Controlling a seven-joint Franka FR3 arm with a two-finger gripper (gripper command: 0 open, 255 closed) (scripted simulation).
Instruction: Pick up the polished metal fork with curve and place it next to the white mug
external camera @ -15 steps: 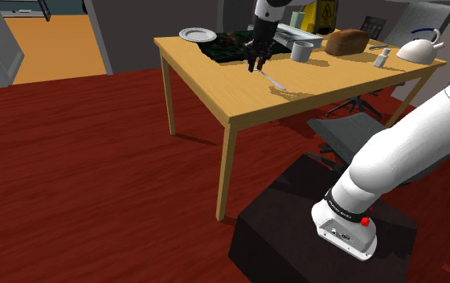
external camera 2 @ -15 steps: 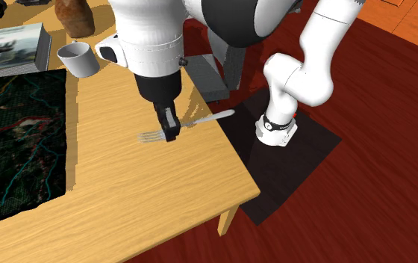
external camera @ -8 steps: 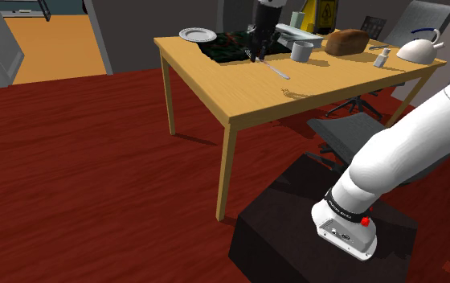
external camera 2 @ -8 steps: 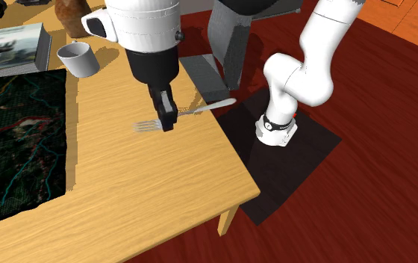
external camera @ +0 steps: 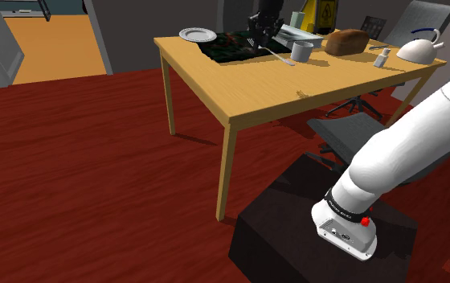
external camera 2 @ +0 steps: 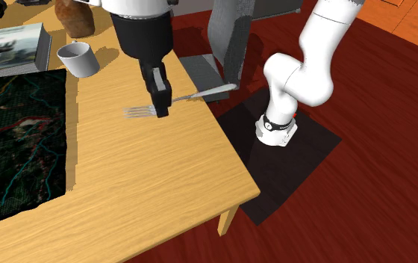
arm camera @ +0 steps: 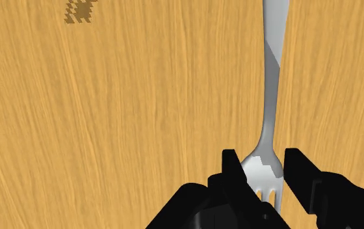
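Observation:
My gripper (external camera 2: 159,109) is shut on a curved, polished metal fork (external camera 2: 201,93) and holds it level in the air above the wooden table (external camera 2: 148,194). In the wrist view the black fingers (arm camera: 233,168) of the gripper (arm camera: 263,164) clasp the fork (arm camera: 271,84) near its tines, and the handle runs away from the hand. The shoulder view has the gripper (external camera: 257,42) with the fork (external camera: 280,55) just left of the pale mug (external camera: 300,51). In the second exterior view the mug (external camera 2: 78,58) stands upright, up and left of the gripper.
A dark patterned mat (external camera 2: 13,142) and a book (external camera 2: 10,46) lie beyond the mug. A plate (external camera: 197,34), a brown loaf (external camera: 345,40), a small shaker (external camera: 382,56) and a white kettle (external camera: 420,50) share the table. A grey chair (external camera: 348,129) stands by its near edge.
The gripper has risen and lifted the fork higher above the table.

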